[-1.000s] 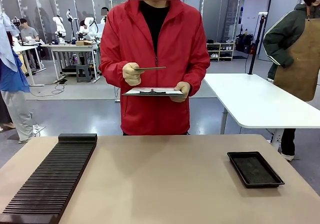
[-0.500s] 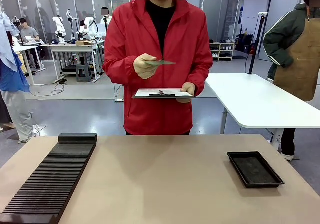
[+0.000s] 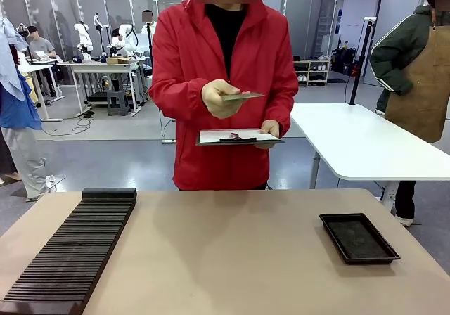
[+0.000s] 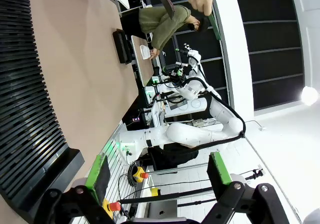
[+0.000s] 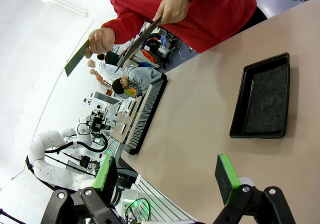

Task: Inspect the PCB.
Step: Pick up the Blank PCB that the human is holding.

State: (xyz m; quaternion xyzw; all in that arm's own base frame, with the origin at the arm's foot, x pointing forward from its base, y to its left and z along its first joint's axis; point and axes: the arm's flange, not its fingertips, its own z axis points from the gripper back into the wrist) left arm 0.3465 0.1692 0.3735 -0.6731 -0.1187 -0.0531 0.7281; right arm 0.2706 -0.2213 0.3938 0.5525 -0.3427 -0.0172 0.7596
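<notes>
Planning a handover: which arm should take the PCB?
Right, probably: the person holds the PCB slightly right of centre, the tray lies on that side, and the right end effector is open.

A tan bench [image 3: 239, 259] fills the foreground. Beyond it lie grey floor [image 3: 105, 160], a white table [image 3: 365, 146] at right, a low shelf [image 3: 309, 72] far back and glass-panelled walls [image 3: 63, 5].
</notes>
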